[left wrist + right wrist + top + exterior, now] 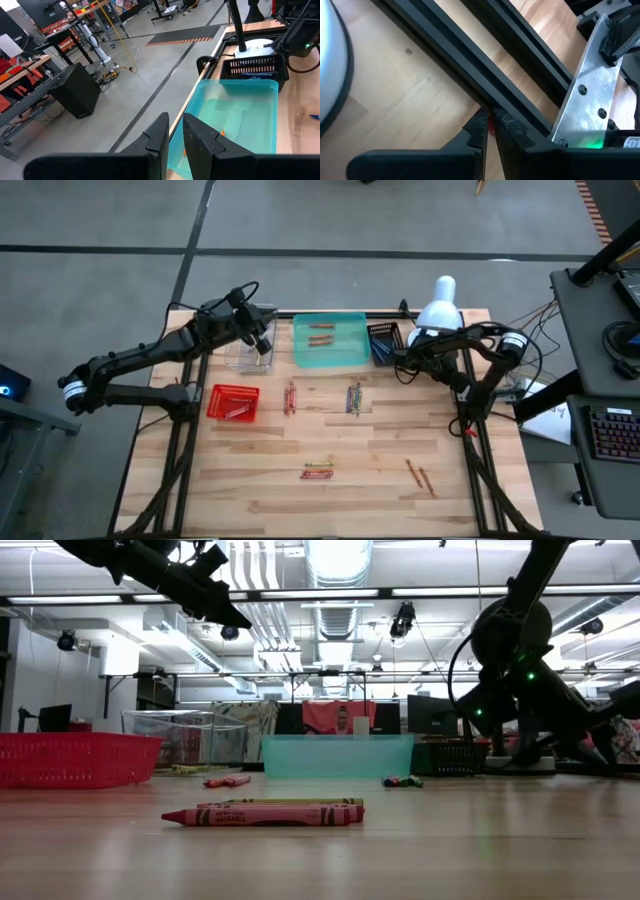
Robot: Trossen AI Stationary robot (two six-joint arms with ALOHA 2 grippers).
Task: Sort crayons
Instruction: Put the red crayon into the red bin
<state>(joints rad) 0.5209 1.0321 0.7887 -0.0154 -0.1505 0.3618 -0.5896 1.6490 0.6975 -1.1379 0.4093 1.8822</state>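
- Wooden slat table carries small wax crayons in loose clusters across its middle and near side; we see more in the teal plastic tray at the far edge.
- Our left gripper hangs over a clear plastic bin, fingers nearly together, empty.
- Our right gripper, near a black mesh basket, pinches something small and red; we cannot tell what.

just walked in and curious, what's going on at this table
Two robot arms are sorting crayons into bins. The left gripper hangs over the clear bin at the table's back; the right gripper is beside the dark basket, with something red between its fingers. Some crayons already lie in the teal tray and the red basket. Loose crayons lie in small groups on the table.
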